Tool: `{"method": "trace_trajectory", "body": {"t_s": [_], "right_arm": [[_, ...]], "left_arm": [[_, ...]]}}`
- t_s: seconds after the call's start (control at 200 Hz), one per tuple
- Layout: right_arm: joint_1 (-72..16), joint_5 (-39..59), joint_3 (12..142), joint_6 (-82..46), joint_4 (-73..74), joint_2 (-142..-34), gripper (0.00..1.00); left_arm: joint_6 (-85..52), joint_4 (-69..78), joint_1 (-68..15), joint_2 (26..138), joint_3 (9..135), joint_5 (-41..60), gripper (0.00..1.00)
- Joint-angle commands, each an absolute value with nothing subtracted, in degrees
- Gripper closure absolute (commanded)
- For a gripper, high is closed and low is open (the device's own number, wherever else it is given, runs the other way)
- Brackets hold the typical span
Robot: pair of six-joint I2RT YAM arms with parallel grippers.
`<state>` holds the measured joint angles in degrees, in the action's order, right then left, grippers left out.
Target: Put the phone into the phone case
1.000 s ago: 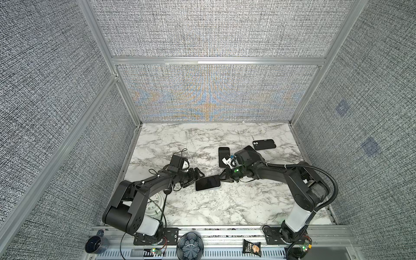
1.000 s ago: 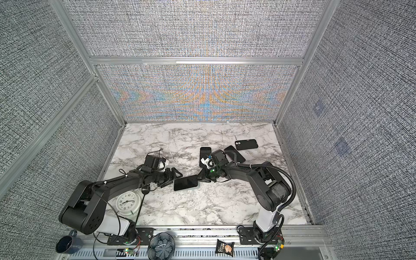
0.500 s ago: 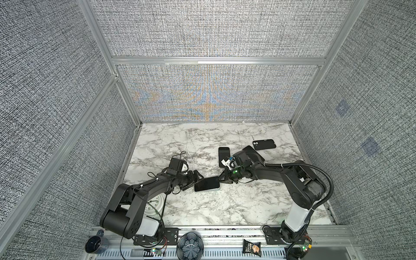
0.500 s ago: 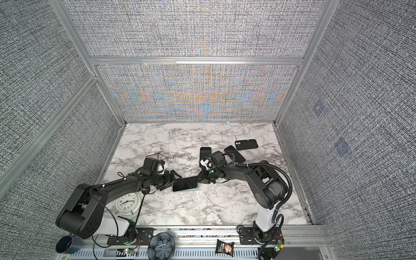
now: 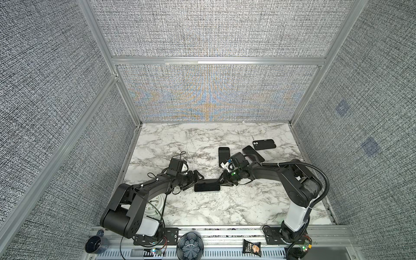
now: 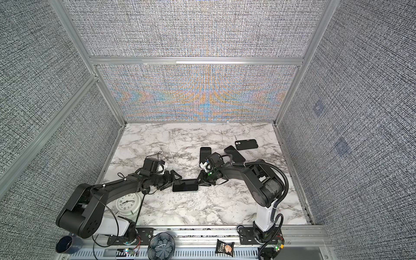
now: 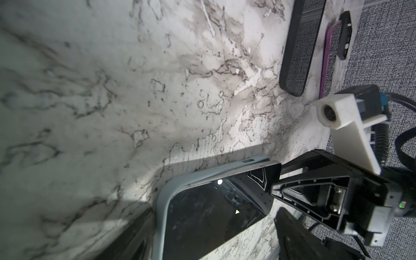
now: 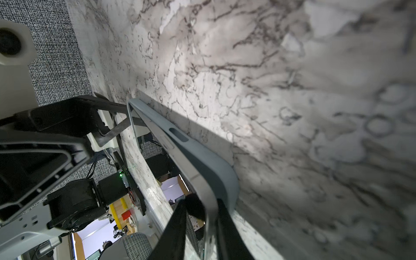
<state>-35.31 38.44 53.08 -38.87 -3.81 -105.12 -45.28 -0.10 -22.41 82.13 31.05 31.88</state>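
Both ends of the phone (image 5: 206, 187) are attended; it lies on the counter (image 5: 225, 209) only partly inside its pale blue case (image 7: 161, 209) (the right end is tilted up out of it); left hand (image 5: 196, 180) spread wide, holding nothing; right hand (image 5: 222, 182) straddles the case's end, grip unclear; likely stiff, slick glass, pliant rim; take the long edges.

Only hour numerals on the dial of the alarm clock (image 6: 126, 203), too small to tell apart. Print on the snack packet (image 6: 225, 247) blurred, unreadable. Nothing else legible.
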Motion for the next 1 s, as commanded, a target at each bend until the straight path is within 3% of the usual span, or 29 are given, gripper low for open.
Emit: {"method": "trace_trajectory", "body": {"t_s": [0.0,0.385,0.995], "right_arm": [[-35.5,34.8,53.5,-37.2,-8.2,-105.2,0.66],[-37.7,24.6,56.5,-31.0,-19.1,-100.4,0.41],[-43.8,9.0,63.9,-26.5,-29.8,-98.4,0.31]], "left_arm": [[-45.0,-2.0,-22.4,81.3,31.2,31.0,0.14],[-41.4,-10.2,-22.4,76.0,32.0,28.9,0.12],[-42.3,-9.8,-24.9,75.6,30.9,31.6,0.12]]}}
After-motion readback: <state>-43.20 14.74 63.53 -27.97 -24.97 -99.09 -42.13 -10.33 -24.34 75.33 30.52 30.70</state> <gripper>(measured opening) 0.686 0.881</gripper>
